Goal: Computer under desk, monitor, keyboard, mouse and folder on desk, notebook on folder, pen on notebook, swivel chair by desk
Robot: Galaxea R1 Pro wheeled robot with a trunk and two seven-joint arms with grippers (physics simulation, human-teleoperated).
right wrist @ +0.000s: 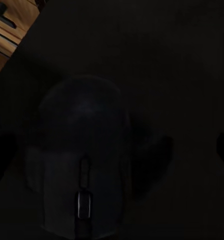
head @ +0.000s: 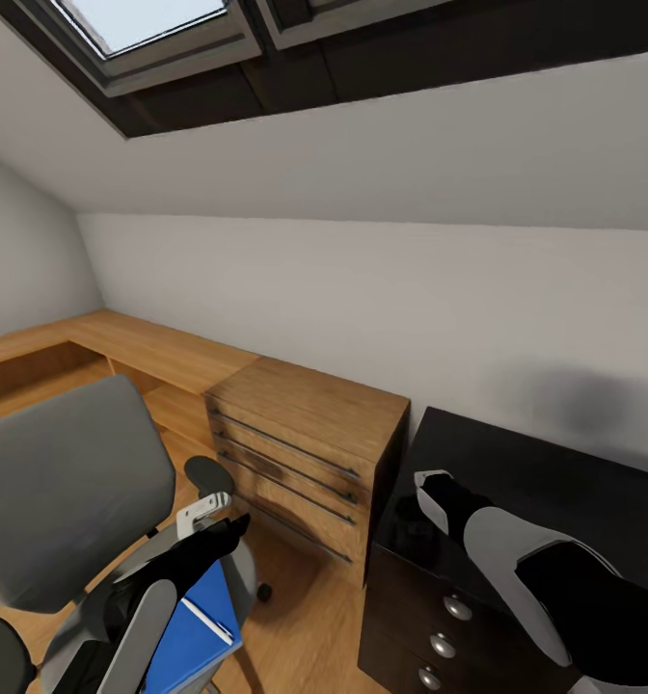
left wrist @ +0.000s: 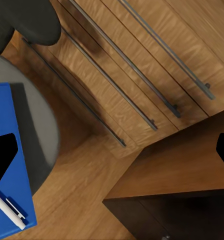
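1. The right claw [head: 422, 496] hangs over the near corner of the glossy black tabletop [head: 555, 482], close above the drawer unit with round silver knobs [head: 444, 644].
2. In the right wrist view a rounded black mouse [right wrist: 82, 160] lies on the dark top directly under the claw. Its scroll wheel shows as a pale slit.
3. The right claw's fingers [right wrist: 2, 155] stand apart, one dark tip at either edge of that view, with the mouse between them and untouched as far as I can tell.
4. The likely step is gripping or setting down the mouse. To do it well, lower straight, keep the mouse centred, and close across its narrow sides so it does not squirt out.
5. Black on black makes the edges hard to judge, so a slow descent seems wise.
6. The left claw [head: 208, 516] hovers above the grey swivel chair [head: 64, 492], which stands beside the oak drawer cabinet [head: 305, 443].
7. Its fingers [left wrist: 2, 155] are spread wide and hold nothing.
8. The bright blue folder [left wrist: 9, 150] lies flat on the chair seat, with a white pen [left wrist: 9, 212] resting on its near corner.
9. The folder needs lifting to the tabletop next; the loose pen may roll off if it tilts.
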